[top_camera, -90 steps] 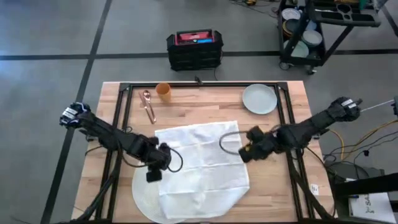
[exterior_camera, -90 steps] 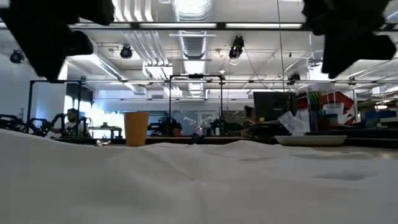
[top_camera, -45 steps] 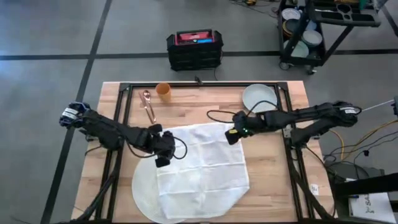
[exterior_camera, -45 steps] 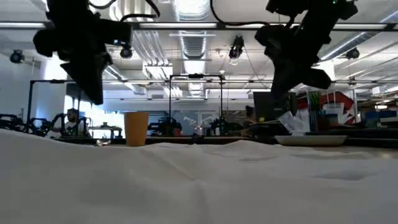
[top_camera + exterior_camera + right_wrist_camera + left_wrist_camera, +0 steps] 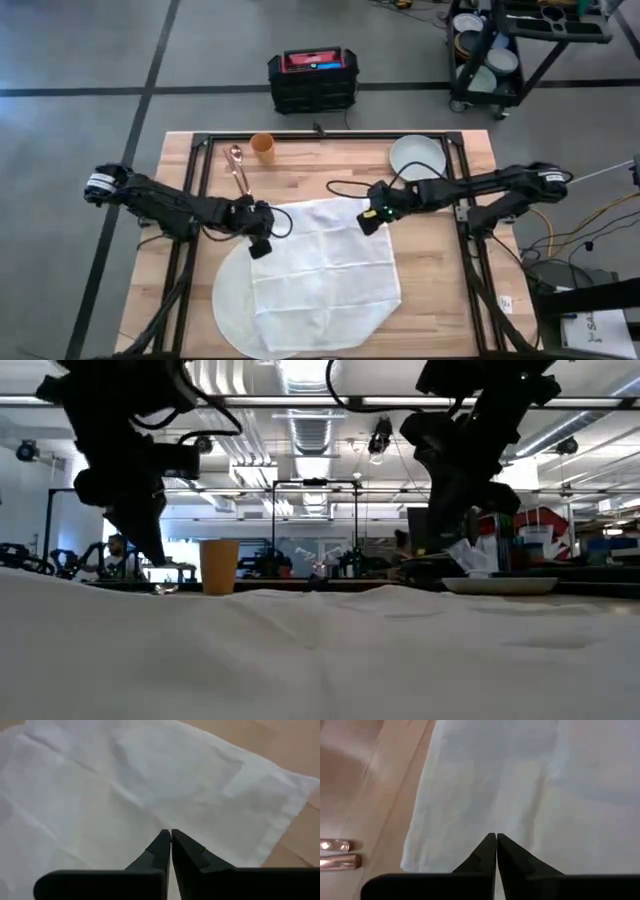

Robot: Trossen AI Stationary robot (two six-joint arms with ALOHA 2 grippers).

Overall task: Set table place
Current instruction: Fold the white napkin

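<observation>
A white square cloth [image 5: 325, 265] lies spread over the place, a large round white mat [image 5: 232, 312] at the table's near middle. My left gripper [image 5: 258, 246] is shut and hovers over the cloth's far left corner [image 5: 427, 810]. My right gripper [image 5: 367, 222] is shut and hovers over the cloth's far right corner [image 5: 280, 790]. The low view shows both grippers, left [image 5: 150, 550] and right [image 5: 445, 550], above the cloth. A pale grey-green plate [image 5: 417, 158] sits flat on the table [image 5: 430, 270] at the far right.
An orange cup [image 5: 262, 147] stands at the far edge, left of the middle. Copper cutlery [image 5: 238, 170] lies beside it, just beyond my left gripper. The black frame rail [image 5: 330, 137] runs around the table. Bare wood shows right of the cloth.
My left gripper has moved toward the table's far edge, from over the mat's left part to the cloth's far left corner. My right gripper has gone toward the far edge and the left, to the cloth's far right corner. The cloth has stayed where it was.
</observation>
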